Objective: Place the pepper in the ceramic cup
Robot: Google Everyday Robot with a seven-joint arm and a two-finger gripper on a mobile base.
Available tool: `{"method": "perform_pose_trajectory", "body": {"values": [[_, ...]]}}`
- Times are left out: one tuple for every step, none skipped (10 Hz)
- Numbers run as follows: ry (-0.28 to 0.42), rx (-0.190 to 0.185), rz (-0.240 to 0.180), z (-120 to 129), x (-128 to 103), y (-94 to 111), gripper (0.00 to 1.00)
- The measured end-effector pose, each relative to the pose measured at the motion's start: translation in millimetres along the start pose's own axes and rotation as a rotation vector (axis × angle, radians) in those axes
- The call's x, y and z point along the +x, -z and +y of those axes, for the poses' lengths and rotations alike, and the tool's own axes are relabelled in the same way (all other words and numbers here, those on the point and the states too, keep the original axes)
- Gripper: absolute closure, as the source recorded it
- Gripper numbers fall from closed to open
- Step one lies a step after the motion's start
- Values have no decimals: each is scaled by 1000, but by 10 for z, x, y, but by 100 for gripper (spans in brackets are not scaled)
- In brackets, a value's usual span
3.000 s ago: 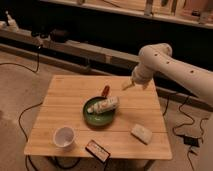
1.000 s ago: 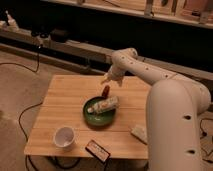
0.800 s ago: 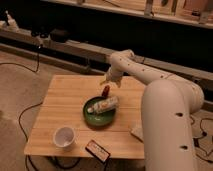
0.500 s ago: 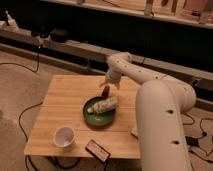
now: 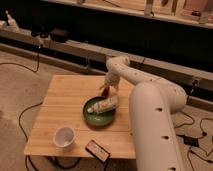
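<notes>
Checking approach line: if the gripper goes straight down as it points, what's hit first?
Probably the pepper, right under the gripper at the far rim of the green bowl; depth is unclear, so the rim could come first.

bottle [image 5: 102, 105] in bowl [image 5: 93, 119]: no legible txt.
dark box [image 5: 97, 150], table [image 5: 65, 97] front edge: pale marks, illegible.
ceramic cup [image 5: 64, 136]: no legible txt.

Hand [image 5: 106, 89] at bowl [image 5: 86, 112] far rim, blurred; arm [image 5: 150, 125] cut off bottom.
</notes>
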Motion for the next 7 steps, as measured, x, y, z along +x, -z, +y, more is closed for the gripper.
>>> {"method": "perform_pose_trajectory", "body": {"values": [[1, 10, 6, -5, -11, -60, 28], [4, 18, 8, 17, -33, -116, 28], [9, 21, 11, 39, -39, -145, 28], [16, 23, 16, 74, -48, -186, 30], [21, 26, 24, 97, -53, -217, 42], [22, 26, 25, 96, -60, -222, 47], [24, 22, 26, 99, -75, -219, 59]]}}
